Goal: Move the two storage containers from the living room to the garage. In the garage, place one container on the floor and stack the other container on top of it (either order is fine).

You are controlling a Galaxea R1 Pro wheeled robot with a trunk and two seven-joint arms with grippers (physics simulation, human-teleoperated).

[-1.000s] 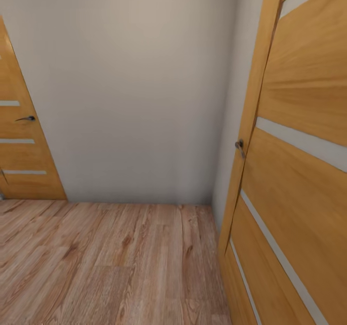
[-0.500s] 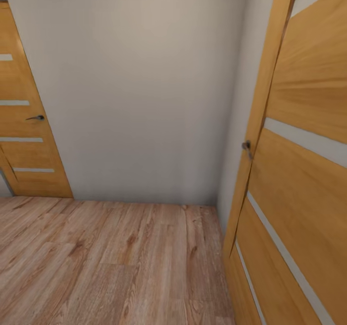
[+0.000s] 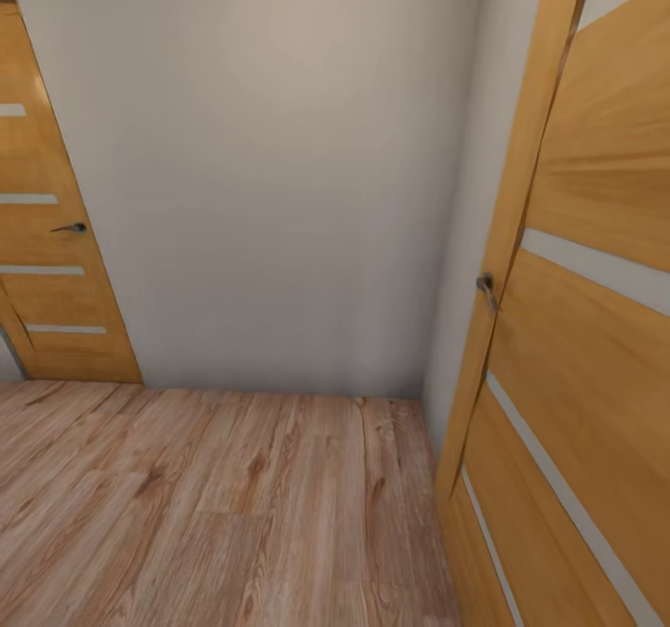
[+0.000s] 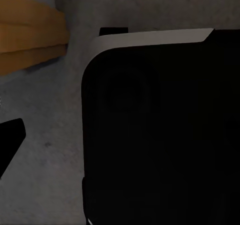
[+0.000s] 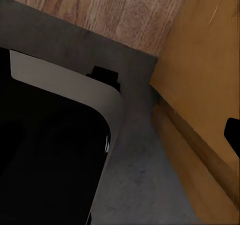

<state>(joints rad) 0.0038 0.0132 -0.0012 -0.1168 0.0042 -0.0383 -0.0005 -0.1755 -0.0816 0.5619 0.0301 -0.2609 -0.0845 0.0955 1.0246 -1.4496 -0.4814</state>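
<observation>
The two storage containers are out of view. Dark grey mottled concrete floor [image 4: 45,175] lies under me in the left wrist view, beside my black, white-rimmed base [image 4: 160,135]. One dark fingertip [image 4: 9,137] of my left gripper juts in at the picture's edge. The right wrist view holds the same grey floor [image 5: 135,185], the base [image 5: 45,160] and one dark fingertip [image 5: 233,135] of my right gripper. Too little of either gripper shows to tell whether it is open or shut.
Ahead, a plain white-grey wall [image 3: 279,190] closes off a light wood-plank floor [image 3: 214,506]. A honey-wood door with frosted strips [image 3: 577,348] stands close on the right, another [image 3: 46,255] at the far left. In the right wrist view, wood planks [image 5: 110,10] meet the concrete beside a honey-wood door panel [image 5: 200,75].
The whole head picture has shifted: both doors and the wall corner sit a little further right than a second ago, so the camera moved. Nothing else has changed.
</observation>
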